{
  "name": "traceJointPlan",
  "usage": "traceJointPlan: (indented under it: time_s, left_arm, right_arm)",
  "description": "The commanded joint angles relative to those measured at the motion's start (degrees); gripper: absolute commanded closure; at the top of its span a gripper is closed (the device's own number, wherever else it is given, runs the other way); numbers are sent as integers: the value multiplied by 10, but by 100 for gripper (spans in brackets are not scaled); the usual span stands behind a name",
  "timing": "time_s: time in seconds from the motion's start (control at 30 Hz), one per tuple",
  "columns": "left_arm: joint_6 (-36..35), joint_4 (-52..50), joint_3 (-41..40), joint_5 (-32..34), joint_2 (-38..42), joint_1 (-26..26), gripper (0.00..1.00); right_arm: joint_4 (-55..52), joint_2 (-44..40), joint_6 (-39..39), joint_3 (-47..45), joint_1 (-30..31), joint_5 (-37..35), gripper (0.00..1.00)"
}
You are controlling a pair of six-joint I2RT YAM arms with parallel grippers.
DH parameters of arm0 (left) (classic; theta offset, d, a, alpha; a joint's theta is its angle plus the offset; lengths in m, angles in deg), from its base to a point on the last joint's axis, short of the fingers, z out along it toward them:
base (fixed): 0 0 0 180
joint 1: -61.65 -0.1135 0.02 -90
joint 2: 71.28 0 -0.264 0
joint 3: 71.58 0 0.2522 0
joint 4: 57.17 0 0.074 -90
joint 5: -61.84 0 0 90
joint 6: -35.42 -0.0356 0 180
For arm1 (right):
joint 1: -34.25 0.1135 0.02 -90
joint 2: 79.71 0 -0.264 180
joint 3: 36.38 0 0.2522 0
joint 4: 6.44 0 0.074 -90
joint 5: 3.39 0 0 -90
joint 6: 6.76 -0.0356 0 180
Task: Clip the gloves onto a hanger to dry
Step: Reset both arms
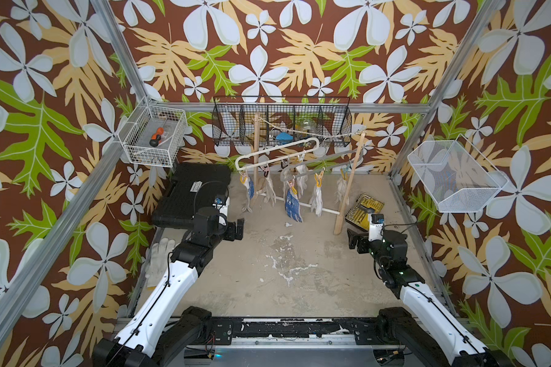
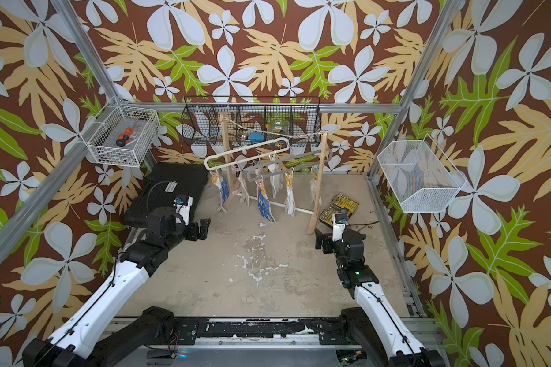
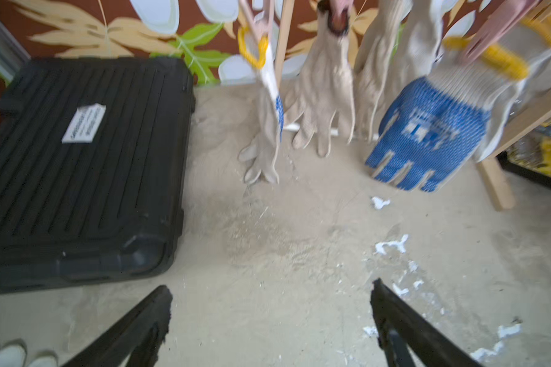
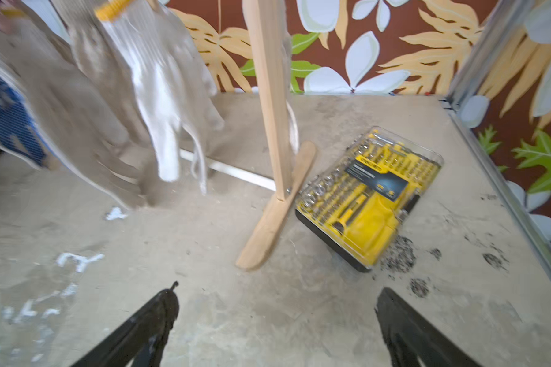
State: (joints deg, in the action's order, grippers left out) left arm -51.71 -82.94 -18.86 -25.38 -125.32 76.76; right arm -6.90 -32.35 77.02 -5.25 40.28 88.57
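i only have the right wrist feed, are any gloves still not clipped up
observer: Yes. One loose glove lies flat on the table beside the left arm, near the black case.
operator: is the left gripper on it
observer: No. The left gripper is open and empty, apart from that glove, and faces the hanging gloves.

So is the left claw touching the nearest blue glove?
Apart. The left wrist view shows bare table between the open left gripper and the hanging blue glove.
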Motion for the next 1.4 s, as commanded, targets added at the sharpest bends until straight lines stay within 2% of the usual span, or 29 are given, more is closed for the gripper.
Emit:
traceJointPlan:
  time_s: [0.0,0.07,0.13,0.23,0.37,0.47,0.6,0.67,0.73,0.8,0.87,1.03,1.37]
  left_arm:
    - [-1,179,-107,33,21,-9,0]
    - [10,247,-163,49,20,-21,0]
    - [-6,290,-176,60,14,-23,0]
    - [-32,405,-220,92,-16,-33,0]
    - [-28,539,-268,56,-57,-59,0]
    - [-29,627,-281,29,-112,-79,0]
    - [-27,725,-284,-2,-188,-89,0]
    - [-40,707,-268,-9,-199,-92,0]
    - [-52,767,-286,-22,-215,-100,0]
    - [-35,800,-290,-37,-242,-119,0]
    - [-34,787,-277,-40,-255,-121,0]
    - [-31,808,-284,-39,-269,-124,0]
    - [-25,812,-285,-42,-273,-130,0]
  right_arm:
    - [178,-9,36,-56,-1,-67,0]
    - [211,11,47,-76,0,-71,0]
    - [245,37,37,-90,-1,-88,0]
    - [326,82,35,-105,-1,-75,0]
    - [458,197,29,-105,-1,-89,0]
    - [482,252,66,-78,0,-55,0]
    - [550,298,89,-85,-5,-56,0]
    - [582,338,95,-82,-6,-48,0]
    - [596,361,81,-84,-15,-55,0]
    - [647,386,81,-90,-18,-51,0]
    - [597,369,79,-78,-19,-48,0]
    - [592,369,70,-75,-21,-68,0]
    - [572,373,63,-63,-33,-44,0]
